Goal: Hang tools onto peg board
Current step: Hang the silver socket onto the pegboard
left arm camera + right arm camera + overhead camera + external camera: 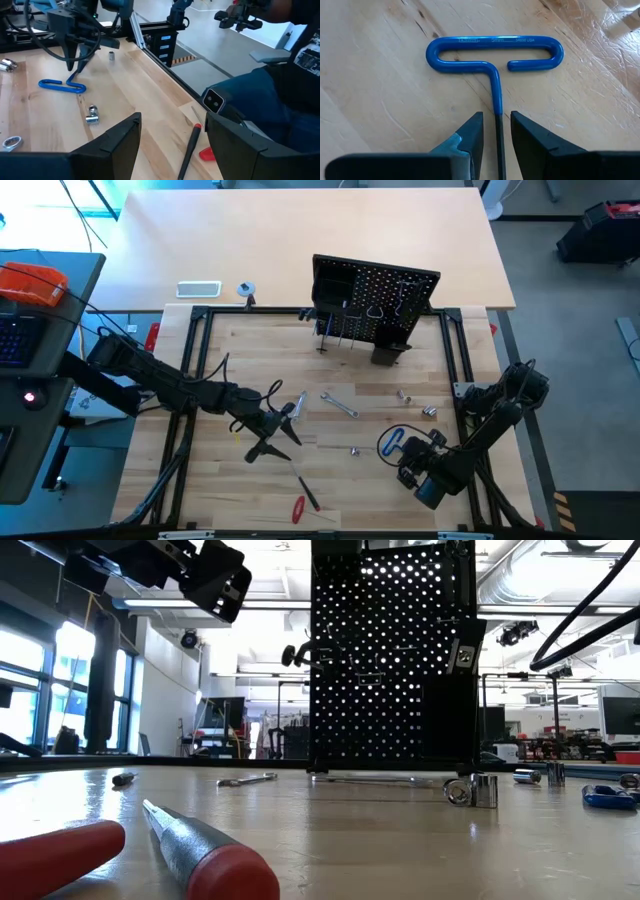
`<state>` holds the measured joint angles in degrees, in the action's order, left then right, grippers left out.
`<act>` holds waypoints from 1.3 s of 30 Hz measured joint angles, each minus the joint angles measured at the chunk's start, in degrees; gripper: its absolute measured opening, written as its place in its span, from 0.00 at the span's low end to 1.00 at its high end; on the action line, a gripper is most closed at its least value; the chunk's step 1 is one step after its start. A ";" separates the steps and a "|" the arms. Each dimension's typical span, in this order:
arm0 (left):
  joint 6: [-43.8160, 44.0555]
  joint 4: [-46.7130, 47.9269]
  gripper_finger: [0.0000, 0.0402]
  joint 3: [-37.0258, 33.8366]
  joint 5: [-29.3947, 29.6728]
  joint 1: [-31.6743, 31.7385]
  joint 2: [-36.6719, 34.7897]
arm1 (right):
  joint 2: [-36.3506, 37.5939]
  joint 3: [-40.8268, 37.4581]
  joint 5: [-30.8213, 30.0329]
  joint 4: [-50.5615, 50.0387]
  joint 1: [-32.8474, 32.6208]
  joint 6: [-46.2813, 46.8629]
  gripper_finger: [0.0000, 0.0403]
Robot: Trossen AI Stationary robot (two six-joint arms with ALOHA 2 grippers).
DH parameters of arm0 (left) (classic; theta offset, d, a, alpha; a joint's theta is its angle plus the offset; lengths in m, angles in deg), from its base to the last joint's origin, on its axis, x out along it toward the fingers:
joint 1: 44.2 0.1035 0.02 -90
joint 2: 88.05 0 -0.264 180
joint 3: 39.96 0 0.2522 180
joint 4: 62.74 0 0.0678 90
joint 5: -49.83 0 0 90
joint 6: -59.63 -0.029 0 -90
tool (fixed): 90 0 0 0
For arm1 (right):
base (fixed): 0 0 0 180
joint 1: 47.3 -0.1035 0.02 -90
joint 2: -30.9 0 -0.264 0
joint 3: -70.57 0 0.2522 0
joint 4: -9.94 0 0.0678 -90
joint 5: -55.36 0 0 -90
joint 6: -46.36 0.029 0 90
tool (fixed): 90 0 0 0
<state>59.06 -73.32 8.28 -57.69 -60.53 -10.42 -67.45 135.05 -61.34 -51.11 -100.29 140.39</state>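
Note:
The black peg board [375,295] stands upright at the table's far edge, with wire hooks and a small bin [388,352]; it also shows in the low view [390,650]. The blue-handled hex key [492,52] lies flat on the table at the right [392,442]. My right gripper [497,132] is open low over it, one finger on each side of the key's shaft, with wood showing in both gaps. My left gripper [172,137] is open and empty, raised above the table left of centre [285,418].
A silver wrench [340,404], small sockets [428,411] and a bit [354,449] lie mid-table. A screwdriver and a red-handled tool [299,507] lie near the front edge, close in the low view [215,860]. A person in dark blue [280,100] sits beyond the table's near side.

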 joint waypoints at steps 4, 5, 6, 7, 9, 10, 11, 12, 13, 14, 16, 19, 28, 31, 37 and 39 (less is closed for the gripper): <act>-0.05 0.00 0.54 0.00 0.07 -0.80 0.00 | 0.00 0.00 -0.12 0.36 0.02 -0.01 0.23; -0.05 0.00 0.54 0.00 0.09 -0.97 0.00 | 0.00 0.00 -0.37 0.53 0.02 -0.02 0.23; -0.07 -0.02 0.54 0.00 0.09 -1.13 0.06 | 0.00 0.00 -0.79 0.74 0.05 -0.02 0.23; -0.08 -0.21 0.54 0.00 0.09 -1.26 0.30 | 0.00 0.00 -1.09 0.84 0.11 -0.03 0.23; -0.08 -0.39 0.54 0.00 0.11 -1.55 0.88 | 0.01 0.00 -1.60 0.85 0.35 -0.19 0.23; -0.08 -1.07 0.54 0.00 0.12 -1.69 1.42 | -0.12 0.01 -1.72 0.87 0.52 -0.42 0.23; -0.10 -1.59 0.54 0.00 0.15 -1.78 2.01 | -0.40 0.04 -1.76 0.98 0.68 -0.64 0.23; -0.08 -2.30 0.54 -0.02 0.13 -1.89 2.72 | -0.95 0.04 -1.71 1.17 0.96 -1.02 0.23; -0.10 -3.25 0.54 -0.02 0.17 -1.89 3.47 | -1.62 0.04 -1.30 1.47 1.31 -1.65 0.23; -0.08 -3.61 0.54 -0.02 0.22 -1.91 4.20 | -2.32 0.05 -0.43 1.83 1.70 -2.46 0.22; 0.32 -5.66 0.54 -0.04 0.24 -1.91 5.72 | -3.50 0.34 0.78 2.17 2.43 -3.27 0.19; 1.03 -7.66 0.54 -0.04 0.26 -1.89 7.77 | -4.60 0.46 1.15 2.62 2.69 -3.52 0.10; 1.23 -9.73 0.54 -0.04 3.90 -1.53 9.64 | -5.09 3.75 -0.07 -1.63 2.71 -5.62 0.01; 0.99 -10.70 0.54 -0.04 4.61 -1.02 9.64 | -5.27 5.45 -2.75 -4.07 2.79 -6.07 0.00; 1.76 -13.64 0.54 -0.04 4.74 0.16 9.64 | -5.19 8.48 -7.25 -6.38 2.79 -7.28 0.00; 2.38 -14.67 0.54 -0.04 4.76 0.51 9.64 | -5.16 8.96 -8.10 -6.48 2.78 -7.73 0.00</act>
<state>61.45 -87.99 8.24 -52.93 -60.02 -0.78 -72.60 144.01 -69.43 -57.59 -97.51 132.67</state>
